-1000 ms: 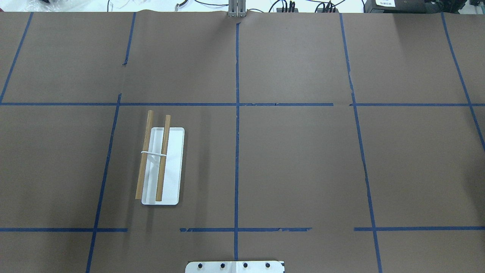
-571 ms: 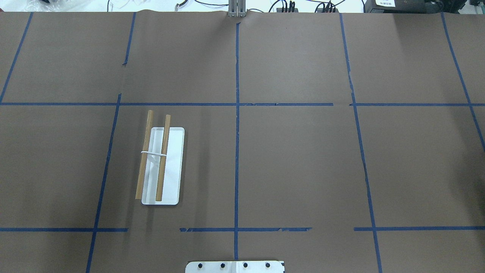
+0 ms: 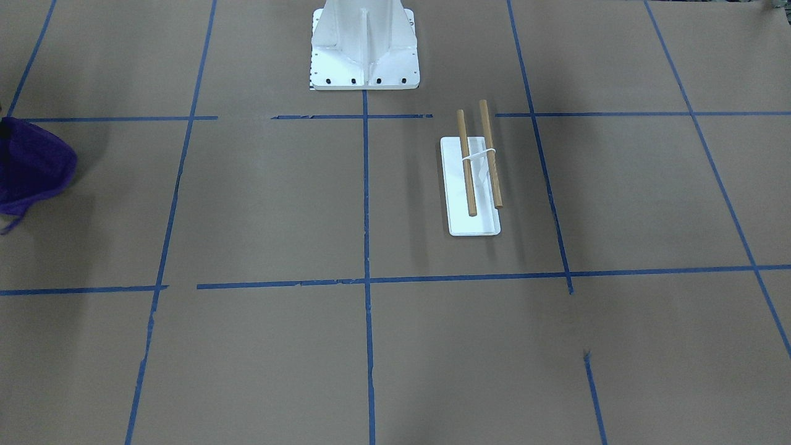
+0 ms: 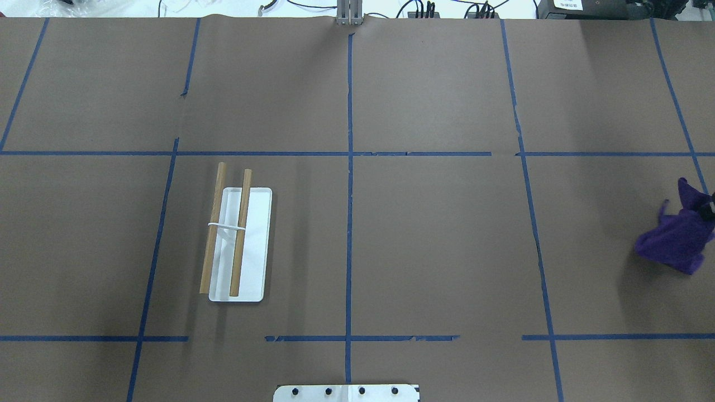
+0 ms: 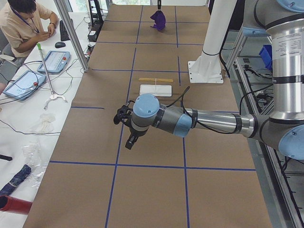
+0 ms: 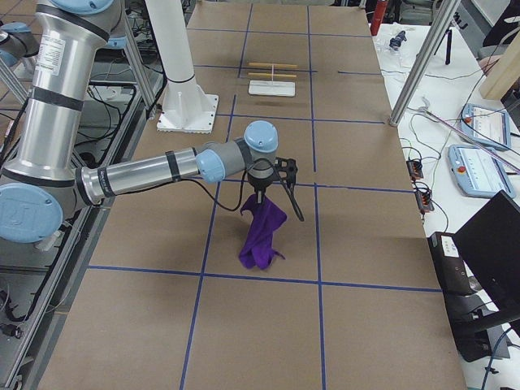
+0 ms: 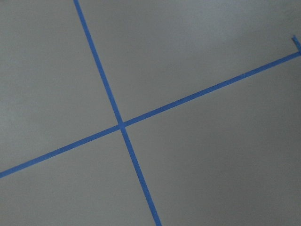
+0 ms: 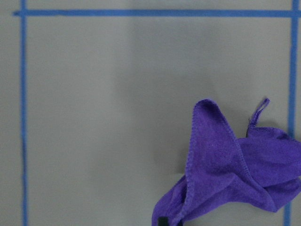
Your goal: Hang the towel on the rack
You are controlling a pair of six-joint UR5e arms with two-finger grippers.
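Note:
The rack (image 4: 237,245) stands left of the table's centre: a flat white base with two light-brown rods joined by a white bracket, nothing on it. It also shows in the front view (image 3: 476,179). The purple towel (image 4: 676,240) hangs bunched at the far right edge, and shows in the right wrist view (image 8: 225,179). My right gripper (image 6: 260,188) is shut on its top and holds it hanging over the table. My left gripper (image 5: 129,144) hovers over bare paper left of the rack; it shows only in the left side view, so I cannot tell if it is open.
The table is covered in brown paper with a grid of blue tape (image 4: 349,153). The white bolted pedestal (image 3: 364,49) stands at the robot's edge. An operator (image 5: 23,23) sits beyond the far table edge, beside tablets and cables.
The purple towel has come into the overhead view from the right edge; earlier it was out of that view. The rack has not moved.

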